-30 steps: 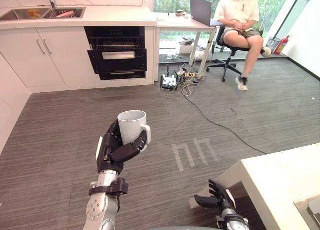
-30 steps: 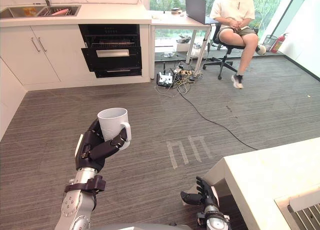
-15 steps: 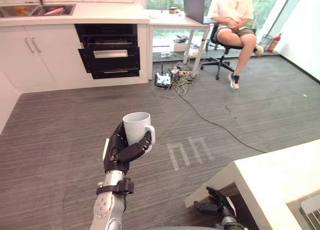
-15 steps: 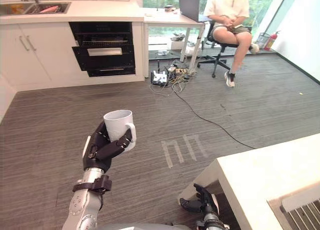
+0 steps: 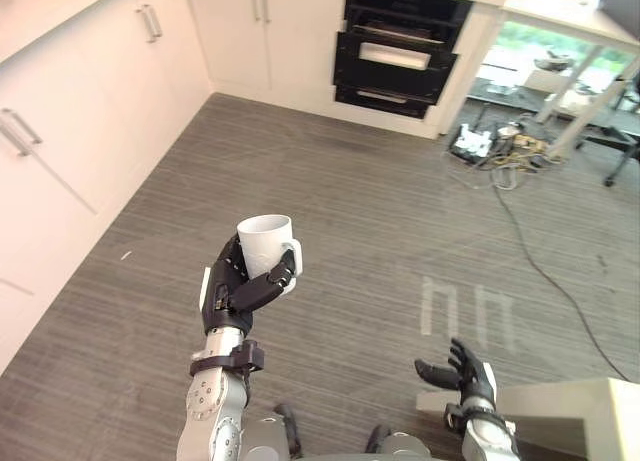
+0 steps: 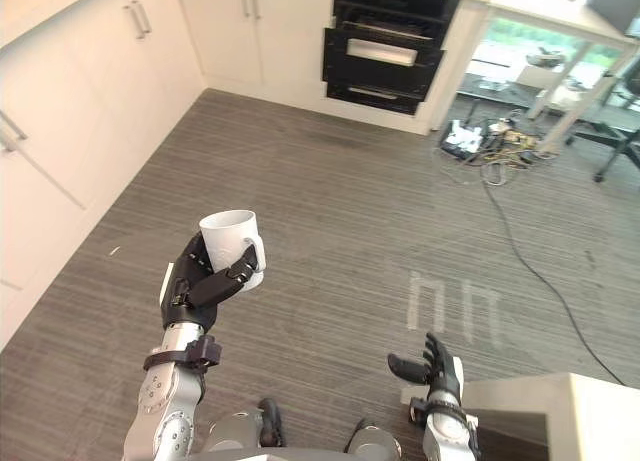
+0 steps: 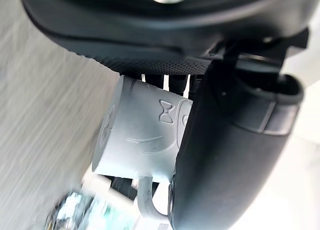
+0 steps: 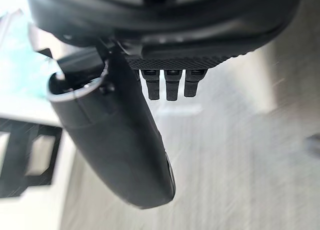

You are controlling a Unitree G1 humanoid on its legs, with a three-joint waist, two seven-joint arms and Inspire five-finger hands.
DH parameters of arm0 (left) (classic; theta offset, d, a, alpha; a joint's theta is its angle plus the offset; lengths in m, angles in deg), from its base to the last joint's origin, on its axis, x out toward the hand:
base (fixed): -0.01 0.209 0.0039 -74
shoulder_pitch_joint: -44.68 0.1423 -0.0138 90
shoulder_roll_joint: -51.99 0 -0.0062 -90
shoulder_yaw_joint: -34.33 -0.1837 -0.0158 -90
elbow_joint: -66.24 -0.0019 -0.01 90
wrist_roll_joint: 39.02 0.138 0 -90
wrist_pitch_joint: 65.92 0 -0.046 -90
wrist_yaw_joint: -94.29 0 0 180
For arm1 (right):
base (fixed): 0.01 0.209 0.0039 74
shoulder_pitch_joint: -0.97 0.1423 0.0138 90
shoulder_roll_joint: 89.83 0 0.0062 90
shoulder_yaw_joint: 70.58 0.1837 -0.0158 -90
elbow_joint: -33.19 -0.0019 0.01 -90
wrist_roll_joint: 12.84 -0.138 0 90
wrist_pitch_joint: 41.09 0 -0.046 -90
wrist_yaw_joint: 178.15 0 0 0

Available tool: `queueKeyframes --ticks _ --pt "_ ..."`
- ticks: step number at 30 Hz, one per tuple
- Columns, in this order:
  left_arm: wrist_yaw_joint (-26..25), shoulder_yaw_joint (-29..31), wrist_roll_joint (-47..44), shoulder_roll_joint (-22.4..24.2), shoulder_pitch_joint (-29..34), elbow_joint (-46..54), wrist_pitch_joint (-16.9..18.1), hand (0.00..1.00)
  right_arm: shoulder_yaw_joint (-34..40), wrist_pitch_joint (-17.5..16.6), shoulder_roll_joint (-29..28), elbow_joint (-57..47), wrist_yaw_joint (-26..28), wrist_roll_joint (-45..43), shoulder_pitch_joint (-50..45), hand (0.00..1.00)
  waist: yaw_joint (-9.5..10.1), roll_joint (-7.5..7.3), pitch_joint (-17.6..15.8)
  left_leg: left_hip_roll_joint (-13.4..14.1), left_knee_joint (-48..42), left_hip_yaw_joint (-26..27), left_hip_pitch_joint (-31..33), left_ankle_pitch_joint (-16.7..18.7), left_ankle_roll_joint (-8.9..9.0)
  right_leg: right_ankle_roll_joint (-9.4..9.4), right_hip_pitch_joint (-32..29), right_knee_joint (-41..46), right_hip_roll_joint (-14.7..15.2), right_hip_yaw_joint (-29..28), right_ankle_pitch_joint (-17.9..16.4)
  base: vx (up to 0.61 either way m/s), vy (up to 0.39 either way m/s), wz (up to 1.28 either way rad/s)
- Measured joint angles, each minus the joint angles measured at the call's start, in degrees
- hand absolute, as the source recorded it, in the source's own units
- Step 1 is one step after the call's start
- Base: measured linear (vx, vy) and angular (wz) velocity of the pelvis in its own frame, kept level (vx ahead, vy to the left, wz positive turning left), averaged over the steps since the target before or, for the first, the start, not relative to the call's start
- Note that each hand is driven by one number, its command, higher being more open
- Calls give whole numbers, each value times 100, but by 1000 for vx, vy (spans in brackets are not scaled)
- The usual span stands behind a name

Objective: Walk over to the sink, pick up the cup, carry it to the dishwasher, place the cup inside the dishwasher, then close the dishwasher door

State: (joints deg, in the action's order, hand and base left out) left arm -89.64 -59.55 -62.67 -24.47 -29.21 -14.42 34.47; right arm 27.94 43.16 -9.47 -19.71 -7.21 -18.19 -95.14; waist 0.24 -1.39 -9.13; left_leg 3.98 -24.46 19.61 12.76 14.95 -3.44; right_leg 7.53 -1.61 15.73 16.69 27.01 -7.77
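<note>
In the left eye view your left hand (image 5: 232, 291) curls round the white ceramic mug (image 5: 266, 243), upright over the floor (image 5: 350, 211), with the black dishwasher (image 5: 400, 51) well ahead. The left wrist view shows the grip across its wall. The mug is likely light, rigid, slick and breakable, so hold the body firmly. In the right wrist view your right hand (image 8: 120, 140) is spread and empty.

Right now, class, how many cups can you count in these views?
1. The white cup is upright in the left robot hand, above the grey floor; others may be hidden inside the cabinets.
</note>
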Motion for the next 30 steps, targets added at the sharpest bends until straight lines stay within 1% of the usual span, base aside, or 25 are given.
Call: queueKeyframes --ticks 1,2,3,4,5,6,10,11,12,13,14,15,16,17,18,19,20,22,24,25,26,27,28,29,30 --pt "0 -1 0 -2 43 0 -1 30 -4 1 -1 0 17 2 68 90 11 8 1 -116 -97 -23 -14 130 -81 -141 -125 423 184 -85 -164 174 332 37" --pt "1 -11 2 -3 81 1 -2 30 -15 2 -1 -10 30 12 122 90 -12 30 -2 -258 -176 -92 -46 277 -178 -629 -474 1293 384 -422 -364 163 249 35" --pt "1 -23 2 -15 86 1 -4 30 -35 4 -4 -14 32 24 120 90 -43 29 -3 -333 -178 -156 -81 334 -238 -789 -667 1764 382 -749 -468 266 226 60" --pt "1 -57 1 -63 105 8 -2 30 -77 29 -24 -54 41 60 73 90 -99 27 -10 -464 -129 -296 -255 443 -255 -621 -1079 2702 27 -1625 -684 271 146 50" --pt "0 -66 2 -96 125 8 -3 30 -99 45 -32 -59 40 92 56 90 -106 29 -18 -499 -62 -305 -388 456 -216 -550 -1201 2896 -154 -1852 -755 370 143 35" --pt "-4 -115 4 -179 150 9 -2 30 -128 52 -31 -89 38 159 33 90 -118 43 -27 -569 128 -309 -678 511 -206 -571 -1445 3051 -438 -2009 -881 207 57 2" --pt "-1 -368 5 -316 25 161 6 30 -132 57 8 -502 5 278 25 90 -348 130 -73 -698 731 -560 -1391 590 -197 -653 -2226 2312 -1059 -1510 -901 452 96 30" --pt "4 -478 7 -332 -121 161 11 30 -132 58 76 -638 -3 289 25 90 -433 171 -86 -696 942 -739 -1621 598 -182 -654 -2430 1646 -1211 -1349 -687 580 46 78" --pt "4 -582 9 -314 -297 145 11 30 -131 58 147 -781 -16 342 26 90 -530 215 -102 -649 1075 -955 -1803 626 -127 -794 -2561 1045 -1358 -1291 39 617 31 87" --pt "3 -635 9 -302 -362 144 11 30 -131 59 180 -842 -16 351 17 90 -578 245 -89 -610 1062 -1058 -1859 659 -48 -883 -2535 849 -1454 -1290 455 828 22 65" --pt "-2 -709 12 -231 -448 94 20 30 -134 62 304 -917 -11 418 61 90 -533 508 -26 -327 941 -1182 -1912 750 185 -812 -2408 773 -1669 -1251 758 868 16 26" --pt "-2 -729 14 -181 -586 20 16 30 -126 66 318 -1000 -20 487 121 90 -485 573 -30 -197 538 -1215 -1867 531 569 -920 -2277 989 -1679 -1207 662 728 17 19" --pt "3 -775 15 -138 -688 -79 9 30 -132 85 356 -1104 -6 501 117 90 -503 565 -107 -212 160 -1299 -1844 283 607 -1014 -2200 1294 -1559 -1164 554 716 -50 53" --pt "-6 -774 14 12 -778 -202 6 30 -178 76 440 -1397 23 515 -21 90 -619 473 -259 -239 -986 -1233 -1711 -335 687 -1105 -2136 2063 -1387 -856 121 493 -128 59" --pt "10 -781 9 76 -607 -39 16 30 -293 67 361 -1824 -4 523 -337 90 -506 632 -114 217 -2594 -1048 -1220 -1237 683 -1199 -1490 720 -1796 -703 427 557 -182 46" --pt "59 -799 11 133 -573 2 104 30 -343 27 335 -2034 -25 526 -435 90 -476 673 -173 530 -3337 -941 -987 -1427 658 -1480 -1231 599 -1935 -617 316 412 -153 -19" --pt "57 -877 3 143 -495 170 126 30 -346 -8 324 -2136 -58 525 -450 90 -301 913 -79 998 -4200 -874 -441 -1079 472 -1514 -881 403 -2247 -796 137 463 -70 -43" --pt "94 -887 -2 73 -529 280 137 30 -528 -11 160 -2206 -78 492 -365 90 -73 694 -97 1234 -4471 -620 393 -546 233 -1495 -272 72 -2223 -1074 -78 558 -19 -40" --pt "119 -884 -8 56 -503 263 138 30 -563 -29 65 -2180 -66 491 -334 90 38 524 -69 1206 -3925 -475 839 -178 276 -1397 130 -252 -2095 -1233 -134 606 23 -21" --pt "127 -877 -7 68 -499 254 137 30 -548 -36 65 -2121 -64 492 -265 90 63 443 -93 1023 -3030 -439 1039 1 334 -1322 458 -502 -1965 -1337 -181 741 132 -27" --pt "135 -845 -7 72 -501 233 136 30 -520 -61 107 -1893 -67 491 -88 90 71 357 -117 695 -1903 -567 1146 -4 379 -1175 712 -667 -1777 -1463 -277 621 164 -27" --pt "135 -839 -5 71 -502 206 136 30 -492 -61 130 -1744 -70 491 3 90 71 329 -107 530 -1293 -689 1196 -81 441 -1105 820 -734 -1689 -1523 -321 602 232 -42" --pt "133 -841 6 74 -489 181 130 30 -436 -62 210 -1500 -87 492 142 90 90 341 -94 265 8 -995 1207 -507 565 -964 1020 -861 -1570 -1689 -404 617 296 -55" --pt "131 -839 6 69 -479 185 132 30 -421 -62 263 -1334 -94 492 188 90 131 367 -75 145 547 -1133 1161 -1233 562 -772 1187 -908 -1497 -1864 -516 772 390 -71" --pt "117 -863 10 -8 -470 161 125 30 -417 -51 236 -1130 -95 493 191 90 153 179 -11 -81 446 -1067 1044 -1677 142 -494 1351 -900 -1203 -2062 -685 798 407 -33"
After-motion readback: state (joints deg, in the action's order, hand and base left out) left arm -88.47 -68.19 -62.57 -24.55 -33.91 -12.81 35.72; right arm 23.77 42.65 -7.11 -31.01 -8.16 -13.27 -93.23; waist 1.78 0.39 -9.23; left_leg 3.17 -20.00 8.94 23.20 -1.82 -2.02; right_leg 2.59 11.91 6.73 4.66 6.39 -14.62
